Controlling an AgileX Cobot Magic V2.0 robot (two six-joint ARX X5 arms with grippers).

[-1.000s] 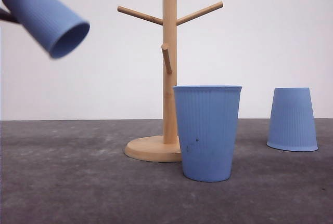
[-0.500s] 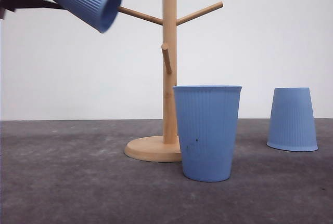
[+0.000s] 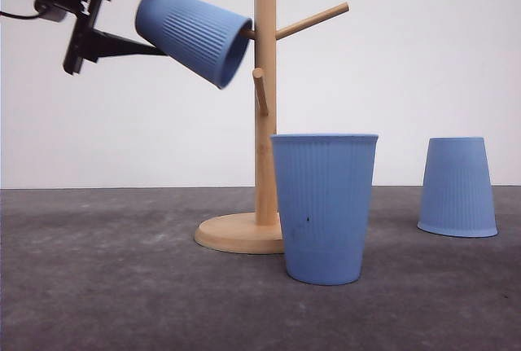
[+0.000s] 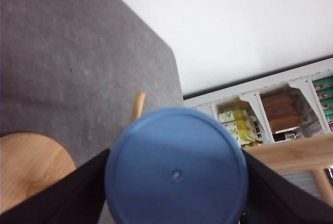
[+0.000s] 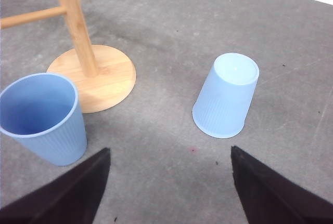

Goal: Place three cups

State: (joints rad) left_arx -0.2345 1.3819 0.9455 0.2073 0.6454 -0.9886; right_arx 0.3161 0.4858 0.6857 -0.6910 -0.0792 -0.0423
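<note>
The left gripper [image 3: 122, 17] has swung in from the side since half a second ago, and its black fingers [image 4: 57, 195] are clamped on either side of the carried cup [image 3: 194, 37]. A second ago that cup hung far off to the side, mouth tipped down; now its mouth is right up at the stand's upper left peg, with the peg's tip hidden behind the rim. The cup is tilted, base toward the fingers, mouth away from them and slightly down. In the left wrist view its flat base [image 4: 176, 167] sits squarely between the two fingers.

Just beyond the held cup's mouth stands the wooden stand [image 3: 264, 123], one of them, with its round base [image 5: 99, 78] on the grey surface [image 3: 106, 286]. The other cups have not moved.

Count the cups: three. One in the left fingers, one upright cup [image 3: 324, 207] standing mouth up near the stand's base, one upside-down cup [image 3: 457, 186] well apart on the far side.

The right gripper [image 5: 169, 193] has its fingers spread wide with nothing between them, the upright cup [image 5: 44, 117] just beyond one and the upside-down cup [image 5: 227, 95] beyond the other.
</note>
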